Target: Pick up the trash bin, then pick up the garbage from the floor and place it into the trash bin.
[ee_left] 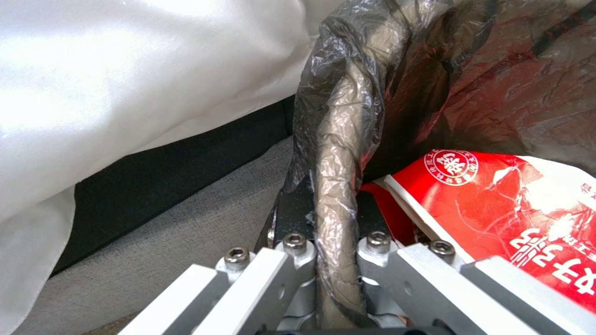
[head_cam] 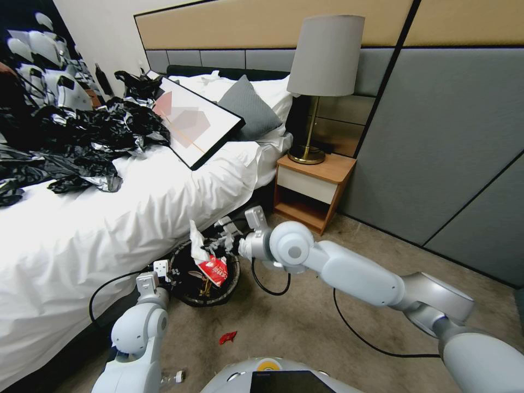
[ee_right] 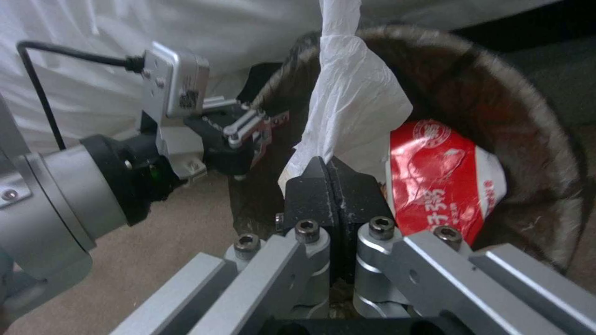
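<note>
Small round trash bin with dark plastic bag liner (head_cam: 188, 295) sits on beige carpet, beside white bed (head_cam: 98, 229). Left gripper (ee_left: 335, 260) clenched on bin's bagged rim. Right gripper (ee_right: 332, 186) shut above red-and-white crumpled snack wrapper (ee_right: 435, 186) in bin. Small red scrap (head_cam: 227, 337) lies on floor nearer robot.

One trash bin (head_cam: 210, 297), two wrappers (head_cam: 215, 269) (head_cam: 227, 337), two pincers (head_cam: 173, 271) (head_cam: 221, 245).
</note>
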